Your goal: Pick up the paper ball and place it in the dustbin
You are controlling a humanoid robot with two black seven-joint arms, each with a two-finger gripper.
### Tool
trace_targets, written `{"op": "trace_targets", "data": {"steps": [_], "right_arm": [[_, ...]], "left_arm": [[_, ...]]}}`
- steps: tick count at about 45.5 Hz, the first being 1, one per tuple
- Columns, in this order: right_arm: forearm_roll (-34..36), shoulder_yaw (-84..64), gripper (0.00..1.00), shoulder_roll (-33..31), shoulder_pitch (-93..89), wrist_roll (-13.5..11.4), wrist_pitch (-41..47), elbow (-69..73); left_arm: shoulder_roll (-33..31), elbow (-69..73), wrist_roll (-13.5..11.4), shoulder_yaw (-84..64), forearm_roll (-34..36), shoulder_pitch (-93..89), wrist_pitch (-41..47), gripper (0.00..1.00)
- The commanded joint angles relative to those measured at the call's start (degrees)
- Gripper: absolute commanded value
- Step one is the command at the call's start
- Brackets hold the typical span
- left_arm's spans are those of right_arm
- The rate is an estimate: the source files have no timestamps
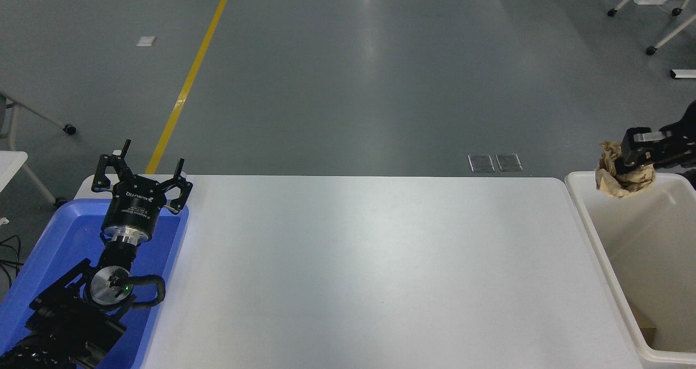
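Tan paper ball point(620, 174) above dustbin point(598, 233)

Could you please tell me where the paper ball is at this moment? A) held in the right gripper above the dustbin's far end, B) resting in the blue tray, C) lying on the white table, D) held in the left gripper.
A: the right gripper is closed on the paper ball, which hangs over the far rim of the dustbin, off the table.

Tan paper ball point(620, 176), cream dustbin point(598, 233)
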Motion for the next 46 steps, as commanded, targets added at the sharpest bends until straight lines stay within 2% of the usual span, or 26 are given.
{"op": "trace_targets", "data": {"steps": [1, 7, 11, 17, 22, 28, 35, 41, 46], "right_arm": [[-3.75, -1.70, 0.00, -2.31, -1.16, -0.06, 0.09, -4.73], [-10.34, -0.04, 0.00, -7.32, -7.40, 0.29, -0.09, -13.43], [-14.21, 3.38, 0.00, -10.83, -13.54, 2.13, -0.27, -18.97], [-16.94, 13.66, 0.00, -17.07, -26.98, 3.02, -0.71, -28.20], [-17.47, 26.04, 0.00, -18.14, -42.71, 3.37, -1.23, -36.90], [-17.47, 43.53, 0.00, -16.56, -67.13, 3.28, -6.85, -48.41], [-17.30, 58.39, 0.00, -7.43, -88.50, 3.10, -15.28, -61.59], [-16.60, 63.51, 0.00, -1.45, -95.73, 2.49, -20.12, -66.27], [-16.51, 64.30, 0.00, 1.02, -96.53, 1.44, -21.80, -66.19]], "left_arm": [[0.00, 0.02, -0.08, 0.00, 0.00, 0.00, 0.01, 1.00], [0.00, 0.02, -0.08, 0.00, 0.00, 0.00, 0.01, 1.00], [0.00, 0.02, -0.08, 0.00, 0.00, 0.00, 0.01, 1.00], [0.00, -0.06, -0.08, 0.00, 0.00, 0.00, 0.01, 1.00], [0.00, 0.02, -0.08, 0.00, 0.00, 0.00, 0.01, 1.00], [0.00, 0.02, -0.08, 0.00, 0.00, 0.00, 0.01, 1.00], [0.00, 0.02, -0.08, 0.00, 0.00, 0.00, 0.09, 1.00], [0.00, 0.02, -0.17, -0.09, -0.09, 0.00, 0.09, 1.00], [0.00, 0.02, -0.17, -0.09, -0.09, 0.00, 0.09, 1.00]]}}
